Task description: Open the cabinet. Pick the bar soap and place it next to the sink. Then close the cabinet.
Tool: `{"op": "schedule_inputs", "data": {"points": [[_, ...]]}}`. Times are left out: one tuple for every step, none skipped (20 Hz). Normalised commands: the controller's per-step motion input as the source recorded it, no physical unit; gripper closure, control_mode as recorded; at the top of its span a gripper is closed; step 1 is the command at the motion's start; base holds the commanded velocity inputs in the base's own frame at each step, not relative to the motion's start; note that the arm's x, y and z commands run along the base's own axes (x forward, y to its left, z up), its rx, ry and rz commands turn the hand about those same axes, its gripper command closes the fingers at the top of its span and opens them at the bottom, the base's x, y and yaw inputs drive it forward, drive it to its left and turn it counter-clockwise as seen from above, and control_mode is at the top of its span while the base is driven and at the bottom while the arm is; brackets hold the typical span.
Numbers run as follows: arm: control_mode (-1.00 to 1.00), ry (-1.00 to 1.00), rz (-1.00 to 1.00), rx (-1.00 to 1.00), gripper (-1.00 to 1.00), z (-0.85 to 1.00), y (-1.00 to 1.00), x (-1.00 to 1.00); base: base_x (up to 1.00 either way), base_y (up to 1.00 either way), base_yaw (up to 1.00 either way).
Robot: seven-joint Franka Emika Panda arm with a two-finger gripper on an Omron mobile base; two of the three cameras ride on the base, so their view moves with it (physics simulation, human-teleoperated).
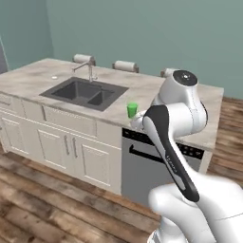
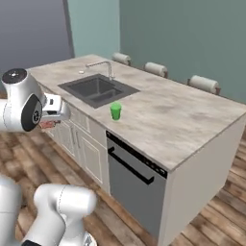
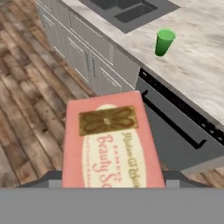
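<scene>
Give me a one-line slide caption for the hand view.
Pink bar soap held in the gripper above the wood floor, facing the counter with its green cup and sink.

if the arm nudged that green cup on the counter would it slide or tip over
The green cup looks small and plastic, so probably light and easily shoved. It stands upright and taller than wide, narrowing toward its base, so a high nudge would likely tip it. On the smooth counter, a low push would more likely slide it.
</scene>
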Motion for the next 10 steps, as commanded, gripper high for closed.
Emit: {"op": "schedule_inputs", "data": {"points": [[1.0, 0.0, 0.0, 0.0, 1.0, 0.0, 0.0, 0.0, 0.79, 0.19, -0.5], [1.0, 0.0, 0.0, 0.0, 1.0, 0.0, 0.0, 0.0, 0.7, 0.31, -0.5], [1.0, 0.0, 0.0, 0.0, 1.0, 0.0, 0.0, 0.0, 0.56, 0.4, -0.49], [1.0, 0.0, 0.0, 0.0, 1.0, 0.0, 0.0, 0.0, 0.38, 0.49, -0.48], [1.0, 0.0, 0.0, 0.0, 1.0, 0.0, 0.0, 0.0, 0.26, 0.56, -0.47], [1.0, 0.0, 0.0, 0.0, 1.0, 0.0, 0.0, 0.0, 0.14, 0.61, -0.47], [1.0, 0.0, 0.0, 0.0, 1.0, 0.0, 0.0, 0.0, 0.0, 0.62, -0.46], [1.0, 0.0, 0.0, 0.0, 1.0, 0.0, 0.0, 0.0, 0.0, 0.66, -0.45], [1.0, 0.0, 0.0, 0.0, 1.0, 0.0, 0.0, 0.0, 0.0, 0.67, -0.45], [1.0, 0.0, 0.0, 0.0, 1.0, 0.0, 0.0, 0.0, 0.0, 0.65, -0.45]]}}
